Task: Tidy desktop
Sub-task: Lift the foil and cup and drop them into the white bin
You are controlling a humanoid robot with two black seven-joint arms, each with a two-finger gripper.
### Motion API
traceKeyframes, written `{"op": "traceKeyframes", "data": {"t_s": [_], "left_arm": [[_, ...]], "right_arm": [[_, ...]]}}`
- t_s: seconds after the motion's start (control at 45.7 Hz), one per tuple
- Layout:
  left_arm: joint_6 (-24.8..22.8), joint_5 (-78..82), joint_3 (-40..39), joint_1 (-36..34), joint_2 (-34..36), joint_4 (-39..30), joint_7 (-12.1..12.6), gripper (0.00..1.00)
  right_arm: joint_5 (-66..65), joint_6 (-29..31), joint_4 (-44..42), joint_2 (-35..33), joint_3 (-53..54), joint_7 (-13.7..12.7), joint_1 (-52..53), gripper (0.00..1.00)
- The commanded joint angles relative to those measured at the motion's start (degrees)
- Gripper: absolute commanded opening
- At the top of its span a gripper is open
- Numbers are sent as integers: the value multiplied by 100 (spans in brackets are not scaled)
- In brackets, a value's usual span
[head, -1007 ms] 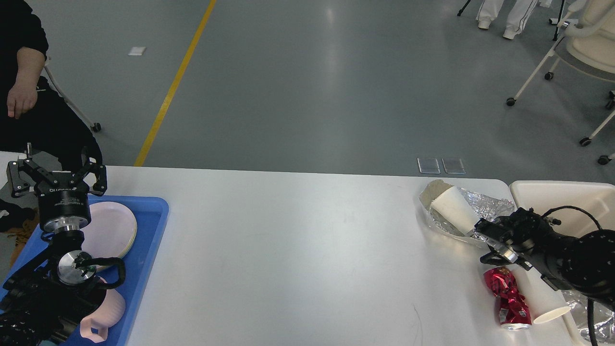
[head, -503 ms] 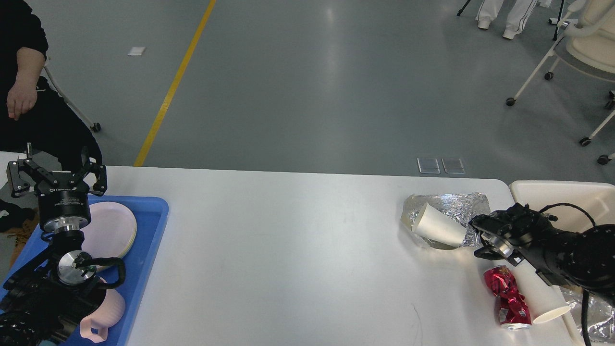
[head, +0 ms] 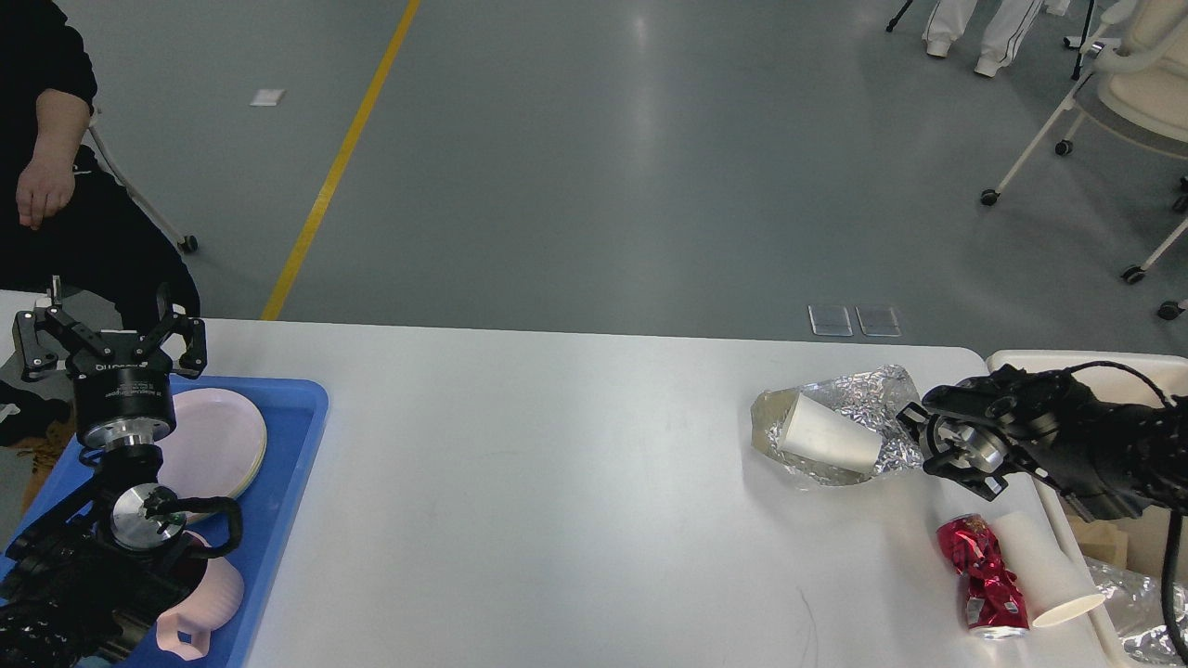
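My right tool [head: 919, 443] (I cannot tell if it grips) sits at the foil [head: 868, 408] end of a cup [head: 829, 434] lying pointed left on the bench [head: 575, 482], far from my left tool [head: 109, 336], spread wide over the tray [head: 292, 436].

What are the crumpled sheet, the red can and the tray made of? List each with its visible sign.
Crumpled sheet: likely aluminium foil; silvery, shiny, sharply creased.
Red can: seemingly thin metal; glossy red, crushed, with a silvery end.
Tray: probably plastic; uniform blue, smooth, with a rounded moulded rim.
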Motion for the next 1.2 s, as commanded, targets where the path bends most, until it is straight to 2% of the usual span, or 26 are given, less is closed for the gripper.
{"op": "traceKeyframes", "data": {"t_s": [0.0,0.285,0.635,0.832,0.919,1.029,1.182], "left_arm": [[1,0,0,0,0,0,0,96],[1,1,0,0,0,0,0,96],[1,1,0,0,0,0,0,96],[1,1,0,0,0,0,0,96],[1,0,0,0,0,0,0,96],[1,1,0,0,0,0,0,96],[1,1,0,0,0,0,0,96]], "right_arm": [[22,292,912,-671,0,0,727,0],[31,1891,1432,-1673,-18,-9,1994,0],[14,3096,1441,-2412,-141,-36,3312,0],[-22,3290,1406,-2711,-132,-141,3743,0],[-66,3176,1344,-2781,-149,-141,3744,0],[-74,3018,906,-2834,-167,-141,3419,0],[13,2465,-140,-2807,-44,-132,2233,0]]}}
